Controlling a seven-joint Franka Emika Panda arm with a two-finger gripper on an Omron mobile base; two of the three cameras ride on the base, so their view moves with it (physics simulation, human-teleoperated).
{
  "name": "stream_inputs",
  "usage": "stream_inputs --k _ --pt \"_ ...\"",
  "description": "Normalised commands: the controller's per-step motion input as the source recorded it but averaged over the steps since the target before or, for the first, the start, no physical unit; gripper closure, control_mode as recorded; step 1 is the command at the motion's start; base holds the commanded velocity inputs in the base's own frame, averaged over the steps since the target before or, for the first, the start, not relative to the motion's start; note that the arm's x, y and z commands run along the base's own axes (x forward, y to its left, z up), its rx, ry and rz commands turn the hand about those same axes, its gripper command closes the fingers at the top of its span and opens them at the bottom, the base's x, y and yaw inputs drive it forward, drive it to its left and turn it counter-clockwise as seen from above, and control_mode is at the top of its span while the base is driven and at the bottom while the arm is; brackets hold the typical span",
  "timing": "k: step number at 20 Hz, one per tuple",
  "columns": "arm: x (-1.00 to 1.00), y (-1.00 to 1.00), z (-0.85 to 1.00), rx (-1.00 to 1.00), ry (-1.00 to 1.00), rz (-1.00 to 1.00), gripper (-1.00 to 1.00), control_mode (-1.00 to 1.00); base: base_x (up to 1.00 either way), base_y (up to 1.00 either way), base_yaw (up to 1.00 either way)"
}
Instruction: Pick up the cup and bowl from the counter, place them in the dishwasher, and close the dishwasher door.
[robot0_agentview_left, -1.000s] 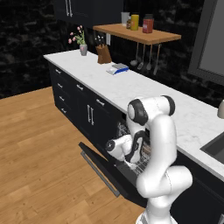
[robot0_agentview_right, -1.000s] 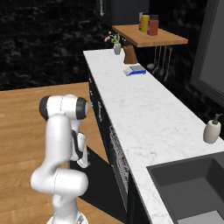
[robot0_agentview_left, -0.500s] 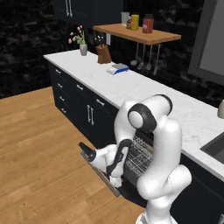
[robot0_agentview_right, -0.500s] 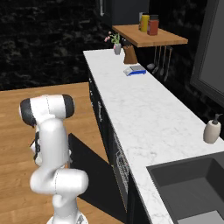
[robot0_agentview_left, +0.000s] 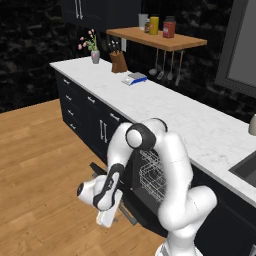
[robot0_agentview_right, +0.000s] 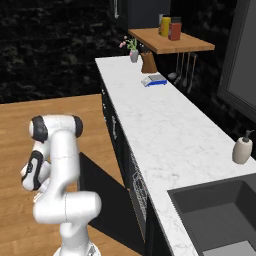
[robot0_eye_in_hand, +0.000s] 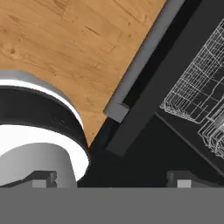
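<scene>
The dishwasher (robot0_agentview_left: 150, 175) stands open under the counter (robot0_agentview_left: 165, 107), with its white wire rack (robot0_eye_in_hand: 197, 96) showing. The dishwasher door (robot0_agentview_right: 100, 185) hangs down over the wooden floor, and its grey bar handle (robot0_eye_in_hand: 144, 57) runs along the outer edge. My gripper (robot0_agentview_left: 109, 219) is low, just off the door's outer edge, beside the handle. In the hand view my gripper (robot0_eye_in_hand: 113, 179) is open, with nothing between its fingertips (robot0_eye_in_hand: 43, 177) and the door's corner just ahead. The cup and the bowl are out of view.
On the counter's far end stand a flower vase (robot0_agentview_left: 95, 56), a knife block (robot0_agentview_left: 118, 62) and a small blue-and-white scale (robot0_agentview_left: 134, 78). A wooden shelf (robot0_agentview_left: 160, 37) with jars hangs above. A soap pump (robot0_agentview_right: 243, 149) and sink (robot0_agentview_right: 220, 215) lie right. Open wooden floor (robot0_agentview_left: 40, 175) lies left.
The arm has swung out of the dishwasher, down and outward past the door's outer edge. The gripper stayed open.
</scene>
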Motion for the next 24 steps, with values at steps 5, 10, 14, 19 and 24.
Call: stream_inputs --k 5,10,14,19,24 --pt "-0.19 0.03 -1.0 -0.01 -0.24 -0.2 -1.0 -1.0 0.0 0.0 0.0" --pt "0.17 -0.4 -1.0 -0.02 -0.25 -0.04 -1.0 -1.0 0.0 0.0 0.0" --pt "0.36 -0.38 -1.0 0.0 -0.11 -0.07 -1.0 -1.0 0.0 0.0 0.0" --pt "0.66 -0.65 -0.82 0.0 -0.01 -0.1 -1.0 -1.0 0.0 0.0 0.0" --pt "0.9 -0.9 -0.29 0.0 -0.03 -0.1 -1.0 -1.0 0.0 0.0 0.0"
